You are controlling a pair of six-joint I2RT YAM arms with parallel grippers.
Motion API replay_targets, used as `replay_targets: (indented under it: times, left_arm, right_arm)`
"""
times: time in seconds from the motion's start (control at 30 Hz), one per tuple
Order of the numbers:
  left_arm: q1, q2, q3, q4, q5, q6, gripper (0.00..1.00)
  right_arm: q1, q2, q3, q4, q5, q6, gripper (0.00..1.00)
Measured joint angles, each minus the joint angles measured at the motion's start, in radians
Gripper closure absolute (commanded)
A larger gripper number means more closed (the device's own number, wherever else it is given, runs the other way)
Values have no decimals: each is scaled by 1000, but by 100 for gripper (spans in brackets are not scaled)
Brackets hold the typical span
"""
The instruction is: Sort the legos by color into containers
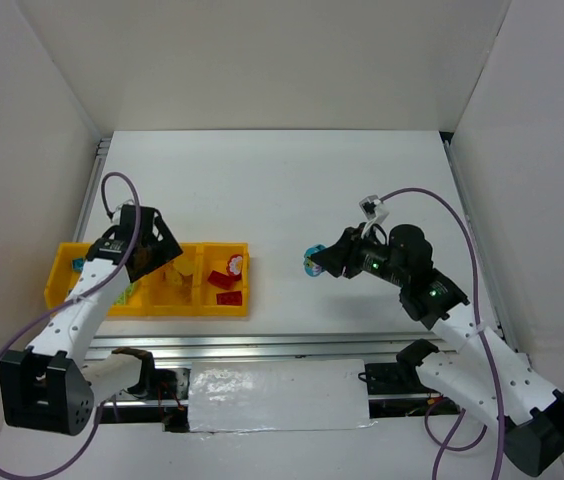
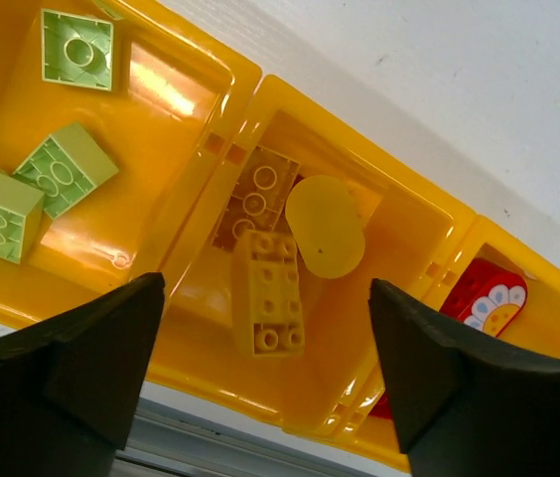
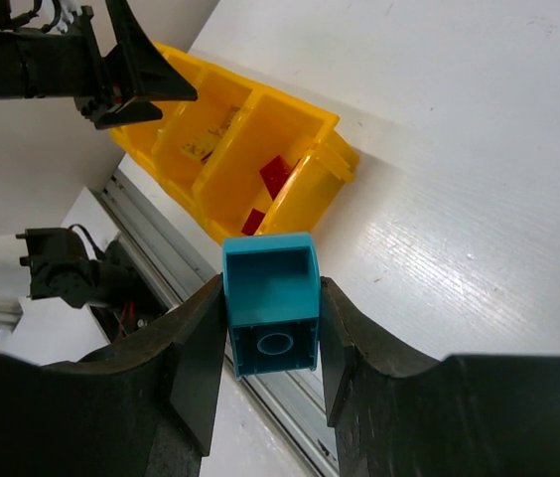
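The right pincer (image 3: 272,333) clamps a teal brick (image 3: 270,288) over the worktop (image 3: 479,199), centre right in the top view. The left pincer (image 2: 263,298) gapes wide and empty above the yellow tray (image 1: 177,312) at lower left, its arm hiding part of the left compartments.

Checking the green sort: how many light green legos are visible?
3 green legos, all in one tray compartment: one in a corner, two side by side nearby. More may be hidden.

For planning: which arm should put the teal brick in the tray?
Left, probably: the right gripper holds the teal brick out sideways, as if to hand it over; the left gripper hangs open, empty, over the tray.
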Motion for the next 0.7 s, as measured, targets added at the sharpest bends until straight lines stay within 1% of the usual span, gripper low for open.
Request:
replay_targets:
  times: [0.2,0.3,0.37,0.43,0.5,0.57,0.63,0.67,0.7]
  left_arm:
    - [0,-87,0,-10,41,16,1]
    - [1,-163,0,-8,125,51,1]
    - [2,-226,-2,29,267,90,1]
    - [1,-293,-23,118,452,111,1]
    - [-6,-346,-69,260,677,102,1]
    - [-40,-383,-134,436,855,55,0]
    - [-107,-406,-188,585,966,1,1]
    - [-130,-410,-201,622,986,-11,0]
    - [-205,-419,-227,705,1025,-43,1]
  right_arm:
    - [0,27,-1,22,-27,11,100]
    - [0,40,-7,45,-45,30,100]
    - [0,42,-15,65,-63,54,100]
    - [0,43,-20,93,-86,86,100]
    - [0,42,-24,136,-108,127,100]
    - [2,39,-33,200,-132,176,100]
    - [3,28,-59,284,-155,236,100]
    - [5,21,-76,334,-166,269,100]
    - [7,13,-95,383,-178,302,100]
